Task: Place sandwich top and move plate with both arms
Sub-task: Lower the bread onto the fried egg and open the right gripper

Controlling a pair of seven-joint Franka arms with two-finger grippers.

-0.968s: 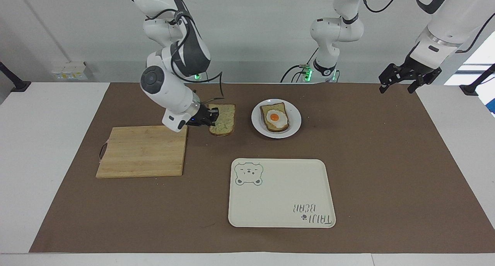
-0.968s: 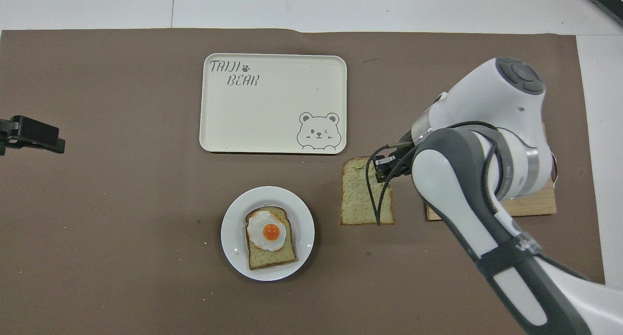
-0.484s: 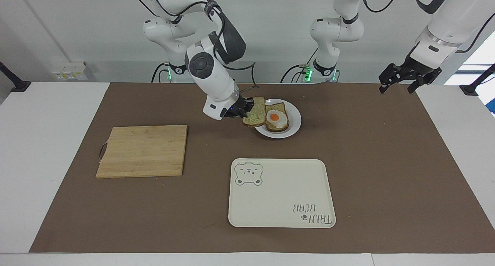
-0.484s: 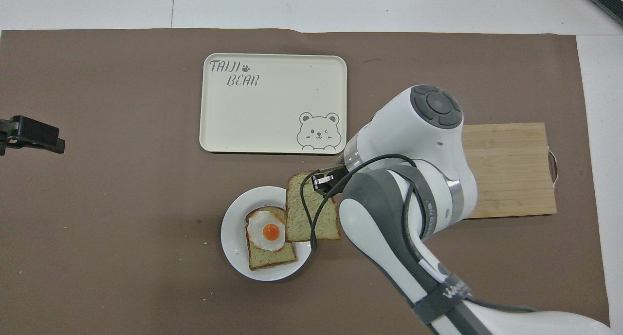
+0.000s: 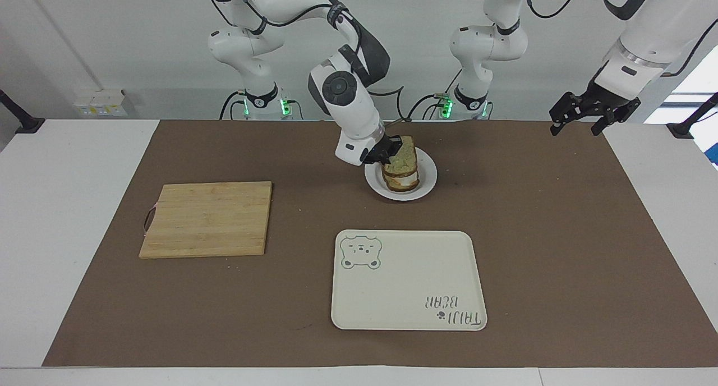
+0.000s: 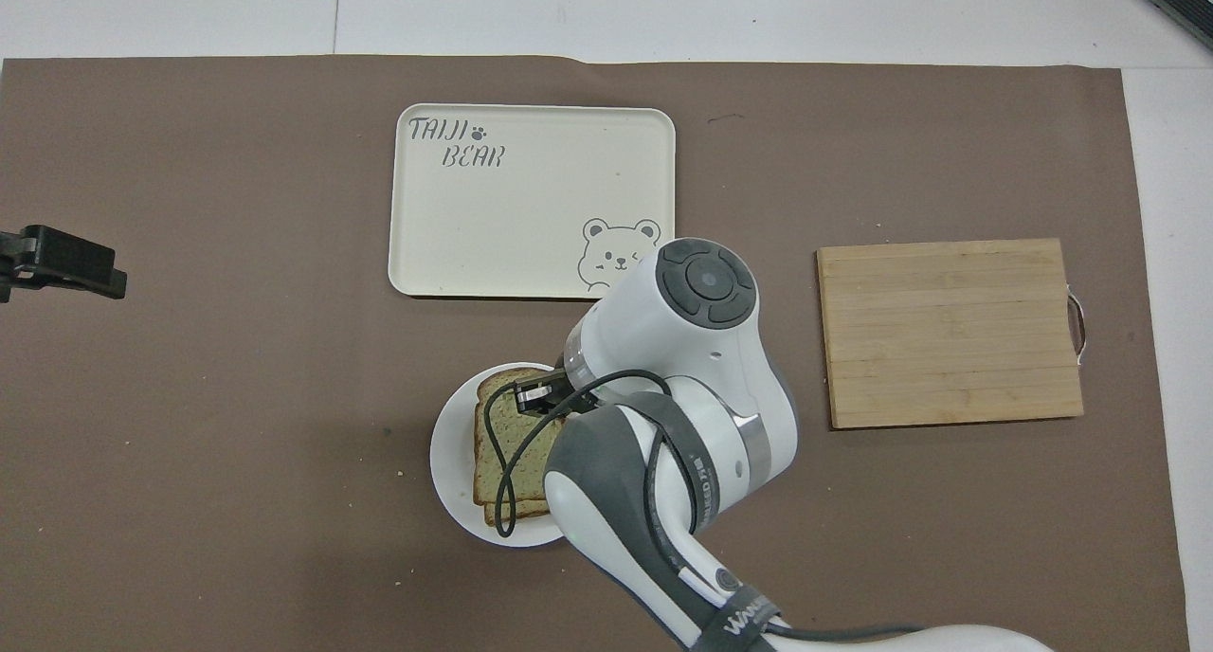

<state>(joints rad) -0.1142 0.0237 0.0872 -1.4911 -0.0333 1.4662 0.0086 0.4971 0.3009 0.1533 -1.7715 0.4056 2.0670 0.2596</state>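
My right gripper is shut on the sandwich top, a speckled bread slice with a dark crust. It holds the slice over the egg slice on the white plate, tilted, with the gripped end higher. The slice covers the egg. In the overhead view the sandwich top lies over the plate, with the right gripper at its edge and the arm hiding part of it. My left gripper waits open and empty, raised over the left arm's end of the table; it also shows in the overhead view.
A cream bear tray lies farther from the robots than the plate. A wooden cutting board lies toward the right arm's end of the table. A brown mat covers the table.
My right gripper carried the sandwich top from beside the cutting board across to the plate and lowered it over the egg slice. The left arm has not moved.
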